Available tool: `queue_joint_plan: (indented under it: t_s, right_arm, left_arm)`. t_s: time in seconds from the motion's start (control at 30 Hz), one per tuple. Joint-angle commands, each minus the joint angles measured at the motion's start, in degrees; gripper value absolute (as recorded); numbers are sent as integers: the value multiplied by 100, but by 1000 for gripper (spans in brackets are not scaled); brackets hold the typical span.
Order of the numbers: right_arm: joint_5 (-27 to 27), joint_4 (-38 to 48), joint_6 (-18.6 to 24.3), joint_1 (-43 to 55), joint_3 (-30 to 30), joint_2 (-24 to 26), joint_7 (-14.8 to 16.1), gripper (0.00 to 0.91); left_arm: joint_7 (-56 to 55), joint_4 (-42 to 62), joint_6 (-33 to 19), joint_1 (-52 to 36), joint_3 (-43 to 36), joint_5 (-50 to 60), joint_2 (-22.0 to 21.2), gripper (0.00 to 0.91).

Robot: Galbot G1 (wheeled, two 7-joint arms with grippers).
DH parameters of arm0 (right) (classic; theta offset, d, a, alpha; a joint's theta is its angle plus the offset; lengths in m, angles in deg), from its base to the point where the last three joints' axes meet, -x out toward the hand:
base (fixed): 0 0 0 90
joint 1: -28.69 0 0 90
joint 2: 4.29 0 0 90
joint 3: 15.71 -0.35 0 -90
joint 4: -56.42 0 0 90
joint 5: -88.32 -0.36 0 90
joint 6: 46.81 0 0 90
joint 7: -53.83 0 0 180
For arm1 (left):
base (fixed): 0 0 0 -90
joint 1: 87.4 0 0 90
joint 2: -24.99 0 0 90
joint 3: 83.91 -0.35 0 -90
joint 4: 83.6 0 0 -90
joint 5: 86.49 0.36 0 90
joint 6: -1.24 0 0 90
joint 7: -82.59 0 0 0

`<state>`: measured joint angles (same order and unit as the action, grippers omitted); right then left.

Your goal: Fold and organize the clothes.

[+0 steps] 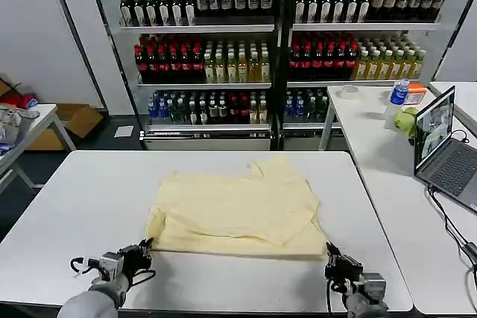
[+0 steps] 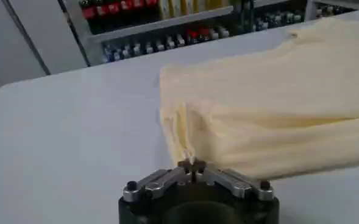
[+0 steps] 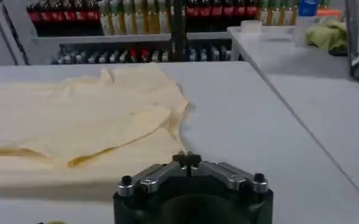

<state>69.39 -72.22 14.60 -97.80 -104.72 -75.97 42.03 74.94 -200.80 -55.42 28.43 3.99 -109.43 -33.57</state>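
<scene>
The pale yellow T-shirt (image 1: pixel 238 210) lies partly folded in the middle of the white tabletop (image 1: pixel 82 206), its layers doubled over. The left tool (image 1: pixel 140 252) sits at the shirt's near left corner, fingers pressed together on the cloth; the right tool (image 1: pixel 333 262) sits at its near right corner, likewise closed on the cloth. A fold looks finished; the next likely requires both to widen and grip the near hem.
</scene>
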Motion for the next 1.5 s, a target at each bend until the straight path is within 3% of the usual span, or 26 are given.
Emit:
queue_joint_plan:
  t_s: [0.03,0.53,0.57,0.63,0.67,0.9,1.1,1.37,1.5]
  right_arm:
    - [380,-799,17,-1248,-118,50,36,0]
    - [689,-1050,-304,-1634,-163,179,110,0]
    - [717,-1053,-286,-1636,-159,176,120,907]
    - [776,-1090,-227,-1638,-178,173,169,907]
    - [783,-1111,-190,-1632,-201,173,184,907]
    - [451,-1235,123,-1177,-572,344,154,907]
    - [-2,-727,200,-262,-573,582,-29,907]
    - [-849,579,-307,2026,295,844,-485,907]
    - [-921,1419,-453,3015,870,744,-677,907]
  left_arm:
    - [-9,-762,-31,953,223,24,-12,10]
    - [-280,-1317,-29,2011,480,154,148,0]
    - [-288,-1334,-28,2035,474,157,155,10]
    - [-302,-1348,-29,2052,452,172,152,736]
    - [-320,-1351,-27,2053,428,198,148,907]
    - [-420,-1496,-26,1907,556,170,183,907]
    - [-432,-1549,-28,1342,917,-414,394,907]
    - [-641,-621,-29,-215,436,-1234,699,907]
    - [-675,-134,-16,-1199,-74,-1160,741,907]
